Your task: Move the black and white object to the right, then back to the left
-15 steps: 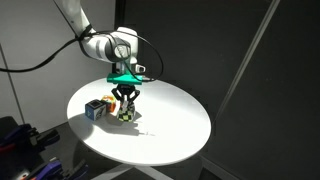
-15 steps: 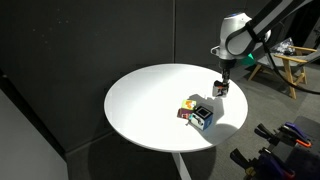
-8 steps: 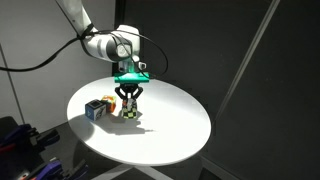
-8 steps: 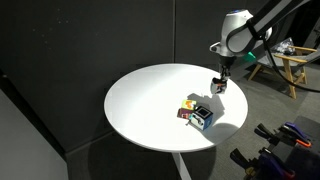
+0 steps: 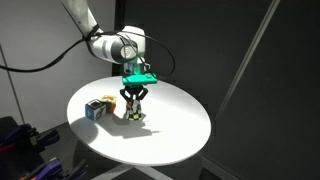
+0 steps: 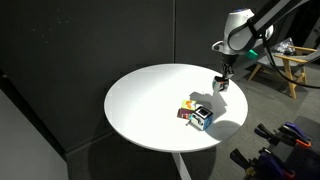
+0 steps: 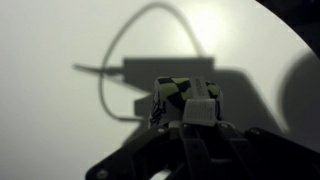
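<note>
Round white counter (image 5: 170, 130). Arm (image 5: 100, 42) comes in from far left, wrist pointing straight down. Pincer (image 5: 133, 103) narrowly closed, grasping the black and white object (image 5: 133, 114) over the counter's middle, right of the blue cube (image 5: 96, 108). Surface contact unclear.

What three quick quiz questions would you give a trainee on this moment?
1. True or false: the claw is shut on the black and white object.
2. The table top is: A square, B round, C triangular.
3. Fill in: the blue-and-white cube sits beside a small ____ piece.
Key: 1 true; 2 B; 3 orange-red.
</note>
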Robot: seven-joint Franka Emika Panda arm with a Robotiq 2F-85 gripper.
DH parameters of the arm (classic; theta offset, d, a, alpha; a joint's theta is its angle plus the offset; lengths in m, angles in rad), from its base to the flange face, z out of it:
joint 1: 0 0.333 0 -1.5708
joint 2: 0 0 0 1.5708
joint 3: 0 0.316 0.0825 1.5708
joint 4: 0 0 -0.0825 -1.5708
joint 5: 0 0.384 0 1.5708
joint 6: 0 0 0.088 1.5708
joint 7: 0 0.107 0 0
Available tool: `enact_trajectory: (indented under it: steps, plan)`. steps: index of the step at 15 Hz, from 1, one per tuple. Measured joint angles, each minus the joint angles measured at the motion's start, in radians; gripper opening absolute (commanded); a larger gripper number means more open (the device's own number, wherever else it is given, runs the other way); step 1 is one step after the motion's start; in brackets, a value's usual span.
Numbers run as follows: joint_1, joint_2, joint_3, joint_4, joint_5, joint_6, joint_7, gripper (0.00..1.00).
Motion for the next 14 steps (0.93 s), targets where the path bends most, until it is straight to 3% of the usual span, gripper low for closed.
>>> enact_trajectory:
  steps: [14]
  plan:
    - [-0.102,0.108,-0.036,0.112,0.071,0.000,-0.038,0.05]
